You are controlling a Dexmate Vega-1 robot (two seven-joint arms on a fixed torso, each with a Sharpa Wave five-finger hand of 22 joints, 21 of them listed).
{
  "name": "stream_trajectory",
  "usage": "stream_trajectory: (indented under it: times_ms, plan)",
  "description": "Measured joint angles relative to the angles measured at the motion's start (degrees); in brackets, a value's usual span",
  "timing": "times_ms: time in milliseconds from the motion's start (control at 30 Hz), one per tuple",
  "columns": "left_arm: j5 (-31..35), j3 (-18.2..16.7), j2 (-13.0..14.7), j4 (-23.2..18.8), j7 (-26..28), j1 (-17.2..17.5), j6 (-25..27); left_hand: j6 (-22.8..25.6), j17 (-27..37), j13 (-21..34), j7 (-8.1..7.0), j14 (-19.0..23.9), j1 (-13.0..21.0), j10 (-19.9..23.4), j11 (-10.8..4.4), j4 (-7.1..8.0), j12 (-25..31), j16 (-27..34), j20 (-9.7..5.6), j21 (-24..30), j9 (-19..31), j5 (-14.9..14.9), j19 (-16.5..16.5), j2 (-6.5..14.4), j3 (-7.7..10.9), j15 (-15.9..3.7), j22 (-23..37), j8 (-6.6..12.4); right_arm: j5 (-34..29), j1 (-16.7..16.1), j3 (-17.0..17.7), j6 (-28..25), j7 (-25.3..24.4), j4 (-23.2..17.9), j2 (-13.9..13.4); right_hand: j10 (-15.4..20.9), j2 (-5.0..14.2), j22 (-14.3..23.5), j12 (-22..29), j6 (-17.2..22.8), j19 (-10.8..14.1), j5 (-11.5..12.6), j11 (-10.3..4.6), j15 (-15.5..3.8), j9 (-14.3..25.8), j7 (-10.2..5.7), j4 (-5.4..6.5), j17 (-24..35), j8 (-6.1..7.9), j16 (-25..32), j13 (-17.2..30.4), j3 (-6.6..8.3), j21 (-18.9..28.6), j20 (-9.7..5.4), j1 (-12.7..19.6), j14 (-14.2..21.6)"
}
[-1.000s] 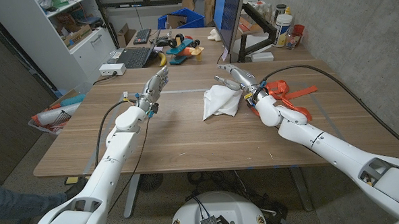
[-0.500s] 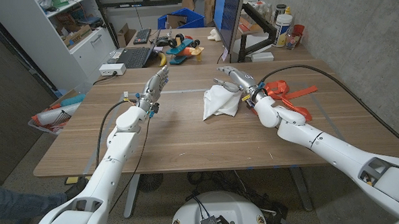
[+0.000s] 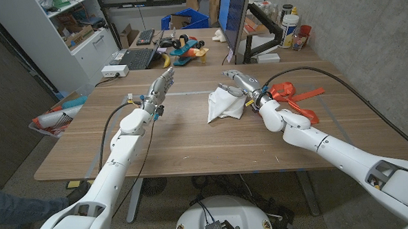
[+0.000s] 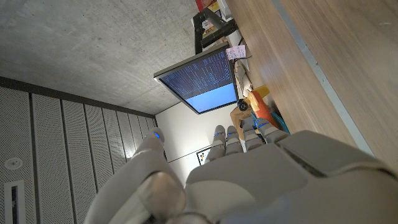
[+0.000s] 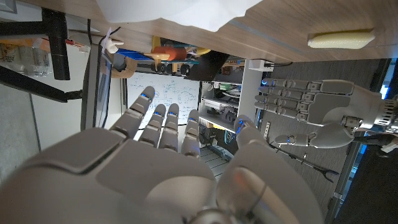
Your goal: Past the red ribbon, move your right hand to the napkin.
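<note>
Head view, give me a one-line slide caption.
Right hand open beside the white napkin, red ribbon behind its wrist; left hand open.

Napkin (image 3: 225,103) mid-table (image 3: 191,142), ribbon (image 3: 293,100) to its right, right hand (image 3: 242,82) between, perhaps touching the napkin.

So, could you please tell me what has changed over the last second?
The right hand has come down a little beside the napkin, its fingers open and holding nothing. The napkin, the ribbon and the open left hand stayed where they were.
</note>
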Motion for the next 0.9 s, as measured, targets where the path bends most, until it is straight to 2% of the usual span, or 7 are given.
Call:
stream_trajectory:
  times_ms: [133, 900]
  plan:
    - [0.0, 0.1, -0.2, 0.0, -0.2, 0.0, 0.0, 0.1, 0.0, 0.0, 0.08, 0.0, 0.0, 0.0, 0.00, 0.00, 0.0, 0.0, 0.00, 0.0, 0.0, 0.0, 0.0, 0.0, 0.00, 0.00, 0.0, 0.00, -0.8, 0.3, -0.5, -0.5, 0.0, 0.2, 0.0, 0.0, 0.00, 0.0, 0.0, 0.0, 0.0, 0.0, -0.02, 0.00, 0.0, 0.00, 0.00, 0.0, 0.39, 0.0, 0.0, 0.00, 0.0, 0.00, 0.0, 0.0]
    - [-0.2, 0.5, -0.2, -1.4, -0.2, 0.7, -0.2, 0.3, 0.0, 0.0, 0.31, 0.0, -0.3, 0.0, 0.00, -0.17, 0.0, 0.0, -0.01, -0.4, 0.1, 0.0, 0.0, 0.3, -0.18, 0.00, 0.0, 0.00, -2.9, 0.9, -2.1, -3.3, 1.9, 0.5, -0.1, 0.2, 0.30, 0.0, 0.0, 0.2, -0.3, 0.0, -0.22, 0.00, 0.0, -0.20, 0.00, -0.3, 0.39, 0.0, 0.0, 0.00, 0.0, -0.32, -0.3, 0.0]
